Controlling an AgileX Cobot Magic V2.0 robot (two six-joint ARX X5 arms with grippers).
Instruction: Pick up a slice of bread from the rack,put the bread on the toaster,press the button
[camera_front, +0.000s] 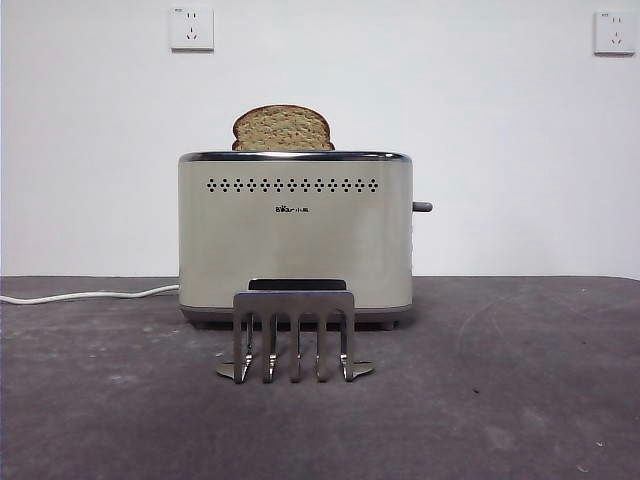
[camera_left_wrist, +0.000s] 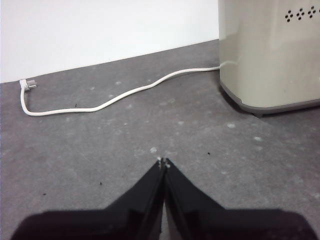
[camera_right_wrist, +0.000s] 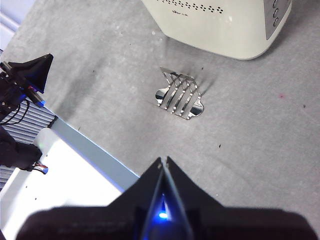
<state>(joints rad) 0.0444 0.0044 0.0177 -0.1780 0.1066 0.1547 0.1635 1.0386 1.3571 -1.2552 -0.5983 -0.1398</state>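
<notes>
Both arms were away from the things and neither showed in the front view. The left gripper (camera_left_wrist: 163, 162) hung over the bare grey table (camera_left_wrist: 100, 150), its two black jaws pressed together to a point with nothing between them. From its wrist camera, the toaster (camera_left_wrist: 270, 55) was at about 1 o'clock of the tips, well apart from them, and the white cord (camera_left_wrist: 115, 98) ran from the toaster's base over the table to a plug (camera_left_wrist: 28, 84) at about 10 o'clock. The right gripper (camera_right_wrist: 163, 161) was held higher and looked down on the table at an angle; its jaws were also closed tip to tip and held nothing. The rack (camera_right_wrist: 179, 95) lay at about 12 o'clock of these tips, well apart from them and far below, and the toaster stood behind the rack.

In the front view, the slice of bread (camera_front: 283, 128) stood upright in the toaster (camera_front: 295, 235), only its domed upper part rising over the chrome rim, a little toward 11 o'clock of the toaster's middle. The rack (camera_front: 294, 335) stood just in front of the toaster, with no bread in it. The button (camera_front: 423, 207) stuck out of the narrow side at 3 o'clock, in the upper part of that side. Two wall sockets (camera_front: 191, 29) were on the white wall behind.
</notes>
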